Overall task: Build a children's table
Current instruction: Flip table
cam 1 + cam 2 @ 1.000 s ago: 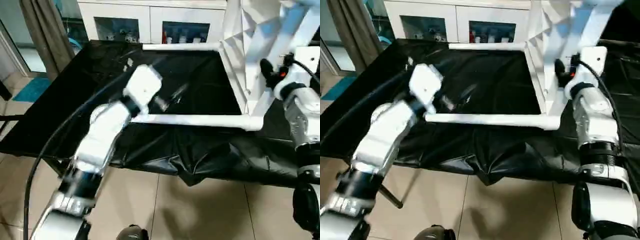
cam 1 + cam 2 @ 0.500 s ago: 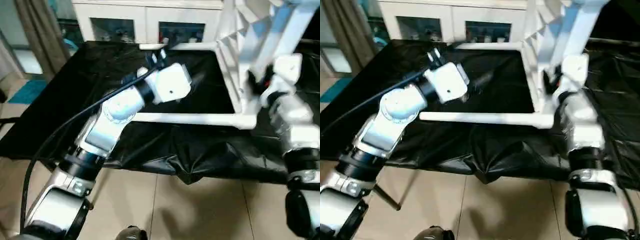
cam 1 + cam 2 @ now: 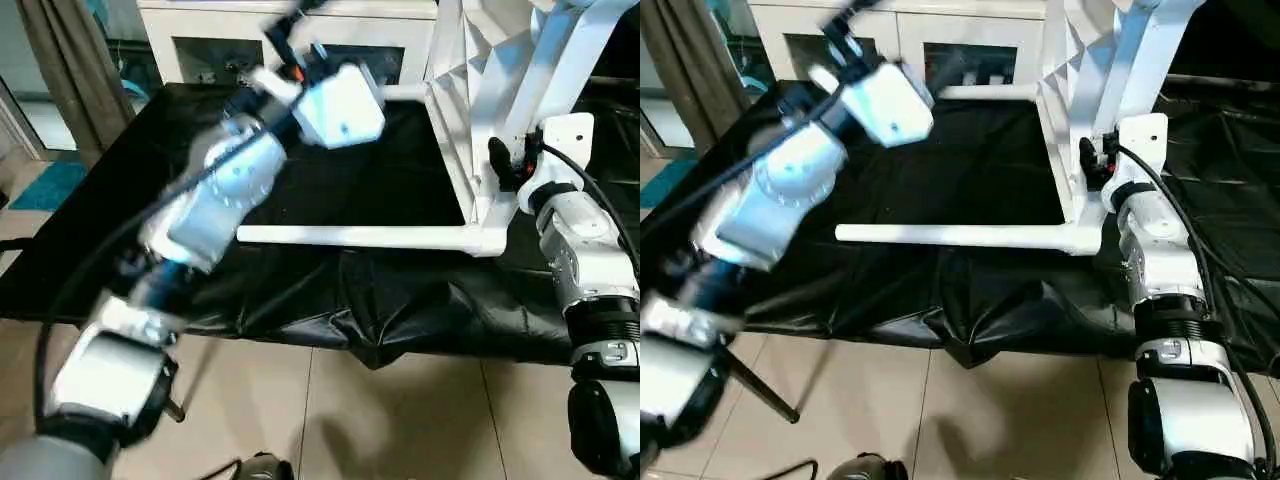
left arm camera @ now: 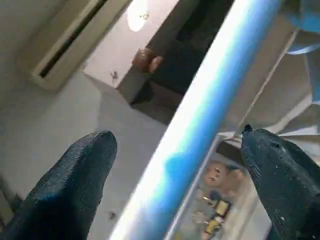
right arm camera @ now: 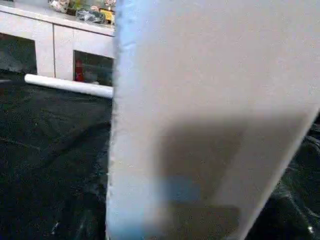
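Note:
The children's table [image 3: 470, 120] stands on its side on the black-covered work table [image 3: 150, 180]. Its ribbed white top is upright at the right. One white leg [image 3: 360, 237] lies along the front, another leg [image 3: 405, 92] along the back, and an upper leg [image 3: 565, 55] rises at the top right. My left gripper [image 3: 288, 32] is raised high at the back. In the left wrist view it [image 4: 175, 150] is open, and a pale tube [image 4: 210, 100] runs across between its black fingers [image 4: 75, 185]. My right gripper [image 3: 500, 162] rests against the table top's edge near the front corner socket.
A white cabinet [image 3: 230, 45] with glass doors stands behind the work table, and a curtain [image 3: 70, 80] hangs at the left. The black cover [image 3: 390, 315] sags over the front edge above the tiled floor [image 3: 400, 420]. A black cable trails along my left arm.
My left arm has swung up from low over the black cover to high at the back. The right gripper stays at the table top's edge. The camera has shifted slightly.

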{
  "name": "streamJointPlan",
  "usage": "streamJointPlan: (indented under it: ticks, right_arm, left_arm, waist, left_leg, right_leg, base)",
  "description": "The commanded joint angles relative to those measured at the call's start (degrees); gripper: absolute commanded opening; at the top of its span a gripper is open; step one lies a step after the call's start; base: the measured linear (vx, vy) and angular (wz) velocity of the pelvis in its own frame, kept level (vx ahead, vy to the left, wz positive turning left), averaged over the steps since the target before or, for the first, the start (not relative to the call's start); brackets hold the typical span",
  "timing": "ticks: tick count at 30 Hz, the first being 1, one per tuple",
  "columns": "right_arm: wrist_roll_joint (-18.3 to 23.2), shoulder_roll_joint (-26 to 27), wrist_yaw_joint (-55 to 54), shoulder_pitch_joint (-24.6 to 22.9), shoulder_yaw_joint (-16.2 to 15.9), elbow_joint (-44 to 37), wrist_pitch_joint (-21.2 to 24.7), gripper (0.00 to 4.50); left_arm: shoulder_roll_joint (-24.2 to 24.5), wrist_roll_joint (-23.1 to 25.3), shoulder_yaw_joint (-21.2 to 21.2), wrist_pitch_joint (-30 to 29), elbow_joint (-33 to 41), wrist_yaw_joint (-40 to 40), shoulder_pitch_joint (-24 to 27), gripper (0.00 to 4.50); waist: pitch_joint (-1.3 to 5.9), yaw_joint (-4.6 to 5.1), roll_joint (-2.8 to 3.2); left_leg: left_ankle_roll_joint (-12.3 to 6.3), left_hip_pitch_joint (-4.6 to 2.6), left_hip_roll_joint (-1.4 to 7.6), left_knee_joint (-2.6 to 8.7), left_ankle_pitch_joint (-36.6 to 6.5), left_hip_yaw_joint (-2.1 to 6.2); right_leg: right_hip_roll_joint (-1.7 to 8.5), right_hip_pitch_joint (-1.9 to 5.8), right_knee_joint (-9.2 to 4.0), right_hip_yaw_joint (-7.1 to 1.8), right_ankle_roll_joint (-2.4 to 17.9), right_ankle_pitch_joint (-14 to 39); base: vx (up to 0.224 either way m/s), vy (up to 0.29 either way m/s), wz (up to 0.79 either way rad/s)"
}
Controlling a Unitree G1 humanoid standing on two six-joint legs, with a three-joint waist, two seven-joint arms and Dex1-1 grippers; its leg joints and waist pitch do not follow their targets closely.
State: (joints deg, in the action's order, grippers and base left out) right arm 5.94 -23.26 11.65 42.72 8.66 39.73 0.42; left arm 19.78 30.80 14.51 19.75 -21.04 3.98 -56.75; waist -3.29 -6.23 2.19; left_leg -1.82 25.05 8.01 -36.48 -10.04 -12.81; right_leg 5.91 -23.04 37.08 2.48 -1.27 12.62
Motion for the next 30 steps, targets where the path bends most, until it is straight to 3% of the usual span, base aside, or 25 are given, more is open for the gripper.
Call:
streamJointPlan:
  ticks: [1, 10, 11, 13, 16, 17, 21, 23, 27, 28, 30]
  right_arm:
    - [-0.3, 0.3, 0.8, 1.6, -0.3, 0.5, -1.1, 2.07]
    - [-0.2, 0.5, 1.7, 2.4, -0.5, -0.5, -1.9, 1.95]
    - [-0.3, 0.5, 1.7, 2.4, -0.6, -0.8, -2.0, 1.95]
    - [-0.5, 0.3, 1.6, 2.3, -0.6, -1.1, -2.1, 1.95]
    - [-0.5, 0.0, 1.6, 2.1, -0.5, -1.6, -2.2, 1.95]
    - [-0.5, -0.3, 1.6, 2.0, -0.3, -1.9, -2.2, 1.95]
    - [-0.5, -1.7, 1.8, 2.7, 0.3, -1.8, -2.4, 1.95]
    - [-0.5, -2.3, 1.9, 3.1, 0.5, -1.7, -2.5, 1.95]
    - [-0.6, -3.0, 2.1, 3.5, 0.7, -1.7, -2.5, 1.95]
    - [-0.6, -3.0, 2.1, 3.5, 0.7, -1.7, -2.5, 1.95]
    - [-0.7, -3.5, 2.4, 3.8, 0.7, -1.6, -2.7, 1.95]
  left_arm:
    - [0.8, 1.1, 0.4, 0.3, -3.0, -0.7, -1.4, 4.50]
    - [1.0, 2.5, 0.3, 0.1, -15.6, -4.6, -8.4, 4.50]
    - [0.7, 1.6, -0.5, -0.2, -17.5, -4.7, -9.5, 4.22]
    - [0.4, 0.2, -1.6, -0.2, -18.6, -4.7, -10.4, 4.14]
    - [0.2, -0.7, -2.4, 0.6, -18.5, -5.5, -10.7, 4.03]
    - [-0.2, -1.8, -2.7, 1.5, -17.8, -4.9, -10.4, 3.74]
    - [-2.0, -5.5, -3.3, 2.8, -16.0, -3.0, -8.4, 3.68]
    - [-2.7, -6.8, -3.6, 2.8, -15.6, -2.2, -7.8, 3.31]
    - [-3.9, -8.9, -4.1, 2.6, -14.6, -0.9, -7.0, 3.19]
    - [-3.9, -8.9, -4.1, 2.6, -14.6, -0.9, -7.0, 3.10]
    - [-4.5, -9.6, -3.7, 2.4, -13.9, 0.4, -6.2, 3.08]
  waist:
    - [5.08, 0.00, -1.18]
    - [5.32, -0.08, -1.09]
    - [5.31, -0.06, -1.02]
    - [5.30, -0.08, -0.77]
    - [5.35, -0.08, -0.90]
    - [5.32, -0.11, -0.94]
    - [5.33, -0.23, -1.04]
    - [5.43, -0.31, -0.97]
    - [5.37, -0.47, -1.09]
    - [5.34, -0.45, -1.47]
    - [5.25, -0.48, -1.40]
  left_leg:
    - [-3.99, -2.69, 4.59, 3.86, -5.4, 2.92]
    - [-4.46, -2.68, 4.53, 3.71, -4.5, 2.96]
    - [-4.56, -2.66, 4.55, 3.69, -4.4, 2.99]
    - [-4.55, -2.66, 4.56, 3.69, -4.6, 3.03]
    - [-4.90, -2.68, 4.63, 3.65, -4.7, 3.01]
    - [-5.09, -2.65, 4.66, 3.64, -4.7, 3.02]
    - [-5.14, -2.70, 4.73, 3.66, -4.7, 2.95]
    - [-5.87, -2.60, 4.69, 3.56, -3.8, 2.94]
    - [-6.46, -2.57, 4.70, 3.45, -3.7, 2.91]
    - [-6.55, -2.54, 4.72, 3.47, -3.7, 2.85]
    - [-6.62, -2.50, 4.74, 3.51, -4.2, 2.88]
  right_leg:
    - [3.29, 2.10, -3.19, -1.64, 15.4, -5.1]
    - [3.38, 2.16, -2.90, -1.54, 16.0, -7.7]
    - [3.40, 2.19, -2.89, -1.55, 16.3, -8.2]
    - [3.42, 2.20, -2.87, -1.51, 16.6, -8.4]
    - [3.44, 2.28, -2.84, -1.48, 17.1, -9.2]
    - [3.52, 2.31, -2.86, -1.49, 17.2, -9.0]
    - [3.50, 2.30, -2.84, -1.47, 17.7, -9.0]
    - [3.47, 2.33, -2.70, -1.45, 17.7, -10.0]
    - [3.61, 2.37, -2.79, -1.50, 17.6, -9.5]
    - [3.63, 2.39, -2.81, -1.50, 17.6, -9.3]
    - [3.65, 2.36, -2.94, -1.47, 17.3, -7.2]
  base:
    - [0.000, 0.000, 0.00]
    - [0.000, 0.000, 0.00]
    - [0.000, 0.000, 0.00]
    - [0.000, 0.000, 0.00]
    - [0.000, 0.000, 0.00]
    - [0.000, 0.000, 0.00]
    - [0.000, 0.000, 0.00]
    - [0.000, 0.000, 0.00]
    - [0.000, 0.000, 0.00]
    - [0.000, 0.000, 0.00]
    - [0.000, 0.000, 0.00]
